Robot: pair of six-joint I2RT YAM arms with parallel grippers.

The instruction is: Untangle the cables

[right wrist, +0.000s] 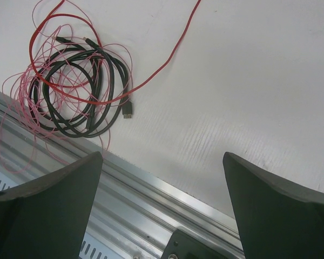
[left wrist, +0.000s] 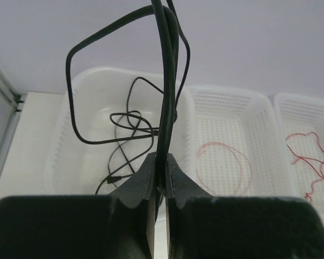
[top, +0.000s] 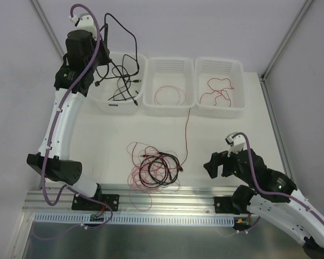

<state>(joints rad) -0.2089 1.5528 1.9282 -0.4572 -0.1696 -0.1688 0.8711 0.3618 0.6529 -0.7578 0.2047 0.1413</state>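
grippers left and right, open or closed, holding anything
Left gripper: shut on a black cable that hangs into the leftmost basket.
Right gripper: open, holding nothing, near the cable tangle.

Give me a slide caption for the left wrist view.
Left end effector shut on a thin black cable, looped above the leftmost white plastic basket.

Robotics lab test cell: left arm (top: 62, 118) & right arm (top: 283, 208) bolted to alu rail (top: 167, 198) at counter (top: 227, 129) edge, plain white enclosure walls (top: 205, 27) w/ metal frame post (top: 287, 39), row of white bins (two perforated), slotted wire duct (top: 167, 220) in front.
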